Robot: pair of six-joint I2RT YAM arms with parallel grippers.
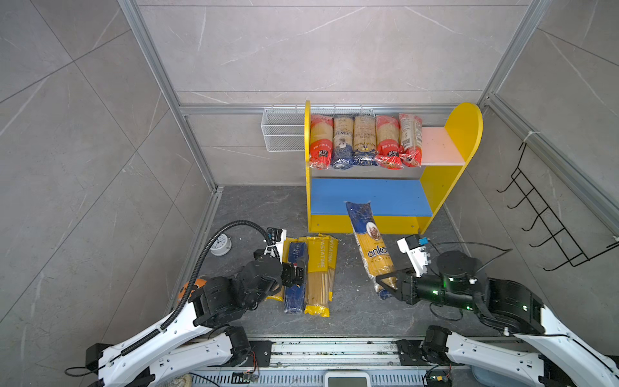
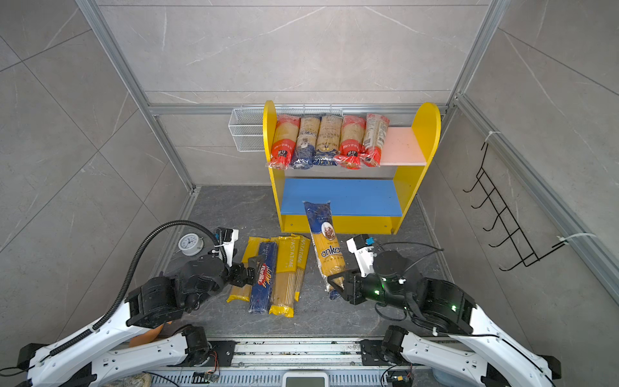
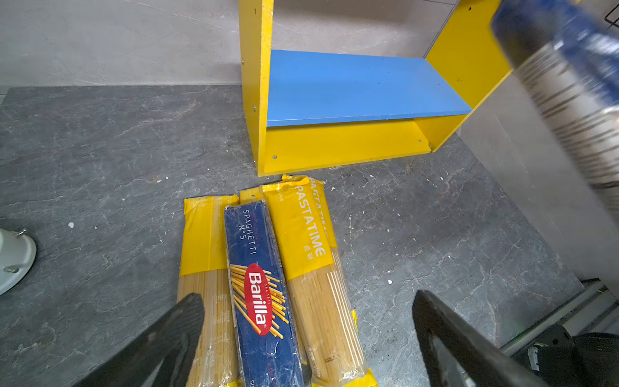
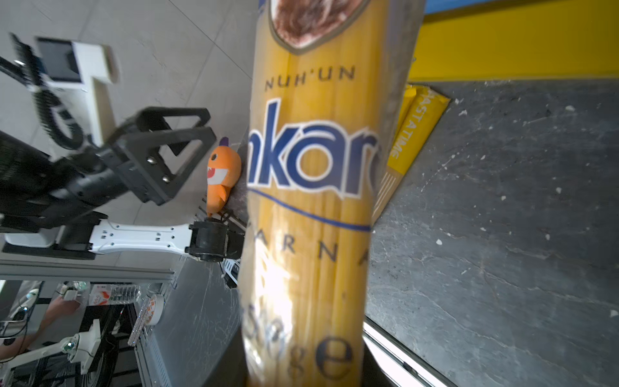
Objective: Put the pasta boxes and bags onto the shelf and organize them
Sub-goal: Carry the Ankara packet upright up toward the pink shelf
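Left gripper [image 3: 308, 298]: jaws spread wide and holding nothing, poised over the Barilla box [image 3: 261, 295]; whether it touched could not be told
Right gripper [image 1: 385, 284]: clamped on the near end of the spaghetti bag [image 1: 371, 241], which was held off the surface at a slant
Writing: "Barilla" and "SPAGHETTI N°5" on the dark-blue box; "PASTATIME" on the yellow-ended packs [image 3: 311, 241]; "NUH'UN" above large blue letters "nkar" on the spaghetti bag in the right wrist view
Pile: the box lay among the yellow-ended packs, left of the middle of the grey surface [image 1: 351, 311], their far ends close to the foot of the shelf [image 1: 462, 134]
Bag's far end: over the front edge of the blue lower board [image 1: 368, 197]; contact was unclear
Open room: bare surface between the pile and the spaghetti bag; most of the blue board lay free
Pink upper board [image 1: 438, 147]: five bags [image 1: 365, 140] lay side by side from its left end, leaving its right end free
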